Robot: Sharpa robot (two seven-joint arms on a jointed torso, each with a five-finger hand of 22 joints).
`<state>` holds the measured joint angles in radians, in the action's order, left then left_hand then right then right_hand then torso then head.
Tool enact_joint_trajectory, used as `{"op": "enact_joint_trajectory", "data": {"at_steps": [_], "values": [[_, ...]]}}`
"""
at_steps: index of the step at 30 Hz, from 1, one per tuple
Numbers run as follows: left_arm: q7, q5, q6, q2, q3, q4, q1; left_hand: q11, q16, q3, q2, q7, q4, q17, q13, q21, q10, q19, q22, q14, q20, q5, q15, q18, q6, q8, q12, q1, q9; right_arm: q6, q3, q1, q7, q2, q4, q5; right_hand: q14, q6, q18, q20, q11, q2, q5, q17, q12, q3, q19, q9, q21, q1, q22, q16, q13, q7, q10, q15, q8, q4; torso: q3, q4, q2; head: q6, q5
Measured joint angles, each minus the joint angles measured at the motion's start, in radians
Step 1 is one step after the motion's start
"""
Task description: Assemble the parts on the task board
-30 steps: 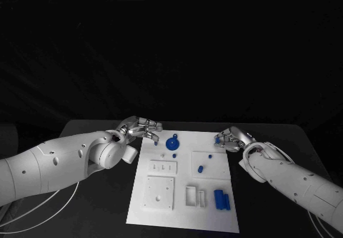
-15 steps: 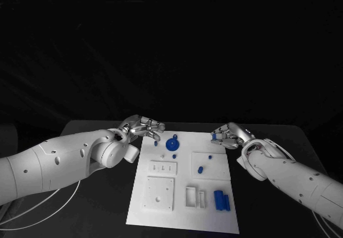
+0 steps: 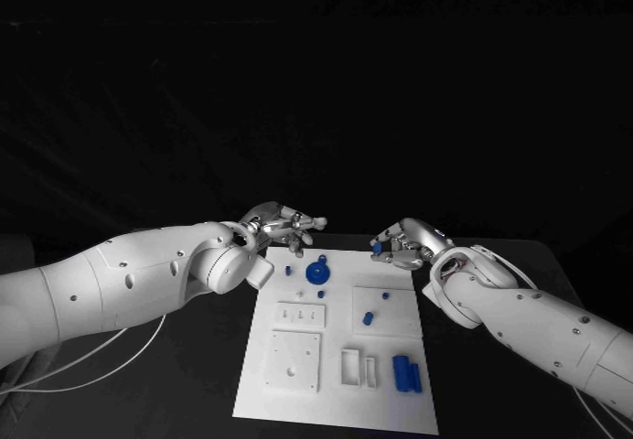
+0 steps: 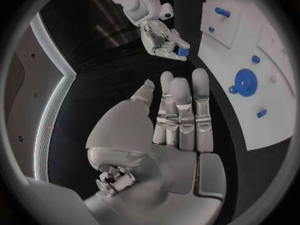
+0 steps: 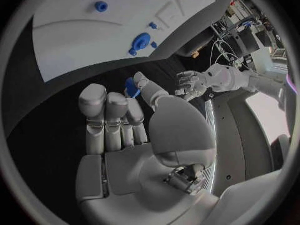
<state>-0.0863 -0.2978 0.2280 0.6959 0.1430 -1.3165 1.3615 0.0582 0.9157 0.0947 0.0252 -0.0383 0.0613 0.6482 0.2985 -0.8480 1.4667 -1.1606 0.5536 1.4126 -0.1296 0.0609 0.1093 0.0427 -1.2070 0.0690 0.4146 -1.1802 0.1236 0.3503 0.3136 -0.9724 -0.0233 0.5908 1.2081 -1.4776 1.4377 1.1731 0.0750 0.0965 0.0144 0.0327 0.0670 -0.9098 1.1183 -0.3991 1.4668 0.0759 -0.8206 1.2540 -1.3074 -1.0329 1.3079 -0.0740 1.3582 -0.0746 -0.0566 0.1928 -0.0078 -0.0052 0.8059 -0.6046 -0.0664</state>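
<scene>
On task board (image 3: 337, 384): blue gear (image 3: 318, 271); right hand (image 3: 399, 245) pinches blue part (image 3: 378, 246).

Blue parts (image 3: 408, 372) scattered flat on white task board (image 3: 337, 402)

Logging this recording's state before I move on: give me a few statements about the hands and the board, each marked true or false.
1. The right hand holds a small blue part. True.
2. The left hand grips the blue gear. False: the gear lies on the task board, and the left hand holds nothing, its fingers straight in the left wrist view.
3. Two blue cylinders lie side by side near the board's near right corner. True.
4. Both hands rest flat on the board. False: both hover near its far edge.
5. The task board is black. False: it is white, on a black table.
</scene>
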Motion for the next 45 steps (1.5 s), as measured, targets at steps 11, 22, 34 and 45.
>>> {"op": "enact_joint_trajectory", "data": {"at_steps": [11,22,34,45], "values": [[0.206,-0.136,-0.027,-0.068,0.001,0.036,0.015,0.003,0.079,0.065,0.093,0.018,0.116,0.063,0.104,-0.081,-0.001,0.048,0.11,-0.021,-0.012,-0.008,0.01,0.001,-0.047,-0.003,0.035,0.091,0.083,-0.003,-0.045,-0.004,-0.118,-0.052,0.045,-0.057,0.0,0.004,0.0,0.0,0.0,0.006,0.0,0.0,-0.005,-0.007,0.0,0.001,0.005,-0.005,0.0,0.0,0.0,0.0,0.0,0.0,-0.004,-0.007,0.0012,-0.0012,-0.022,-0.006,-0.002],[0.373,-0.245,-0.028,-0.114,0.002,0.056,0.016,0.003,0.079,0.072,0.119,0.026,0.126,0.064,0.153,-0.058,-0.001,0.053,0.16,-0.032,-0.006,0.049,0.007,0.001,-0.021,-0.003,0.009,0.084,0.409,-0.027,-0.06,-0.009,-0.175,-0.084,0.049,-0.081,0.0,0.005,0.0,0.0,0.0,0.006,0.0,0.002,-0.01,-0.007,0.0,0.001,0.009,-0.005,0.0,0.004,0.0,0.001,0.0,0.0,-0.004,-0.007,0.0031,-0.0059,-0.027,-0.012,0.001],[0.484,-0.343,-0.037,-0.143,0.002,0.067,0.016,0.003,0.079,0.067,0.15,0.024,0.185,0.054,0.172,-0.027,-0.001,0.053,0.204,-0.036,-0.006,-0.004,0.003,0.002,0.002,-0.003,-0.01,0.095,0.5,-0.058,-0.063,-0.011,-0.2,-0.1,0.058,-0.091,0.002,0.004,0.0,0.0,0.0,0.011,0.022,0.002,-0.009,-0.007,0.0,0.003,0.008,-0.01,0.0,0.008,0.0,0.001,0.0,-0.002,-0.001,-0.007,0.0018,-0.0049,-0.026,-0.012,0.007],[0.517,-0.392,-0.051,-0.168,0.003,0.084,0.014,0.003,0.079,0.071,0.146,0.021,0.179,0.048,0.174,-0.007,-0.001,0.053,0.224,-0.037,-0.006,-0.004,0.002,0.002,0.012,-0.002,-0.018,0.09,0.5,-0.08,-0.064,-0.013,-0.209,-0.11,0.064,-0.097,0.002,0.004,0.0,0.0,0.0,0.011,0.022,0.001,-0.009,-0.007,0.0,0.002,0.008,-0.011,0.0,0.008,0.0,0.001,0.0,-0.002,0.0,-0.007,0.0015,-0.0043,-0.025,-0.014,0.01]]}}
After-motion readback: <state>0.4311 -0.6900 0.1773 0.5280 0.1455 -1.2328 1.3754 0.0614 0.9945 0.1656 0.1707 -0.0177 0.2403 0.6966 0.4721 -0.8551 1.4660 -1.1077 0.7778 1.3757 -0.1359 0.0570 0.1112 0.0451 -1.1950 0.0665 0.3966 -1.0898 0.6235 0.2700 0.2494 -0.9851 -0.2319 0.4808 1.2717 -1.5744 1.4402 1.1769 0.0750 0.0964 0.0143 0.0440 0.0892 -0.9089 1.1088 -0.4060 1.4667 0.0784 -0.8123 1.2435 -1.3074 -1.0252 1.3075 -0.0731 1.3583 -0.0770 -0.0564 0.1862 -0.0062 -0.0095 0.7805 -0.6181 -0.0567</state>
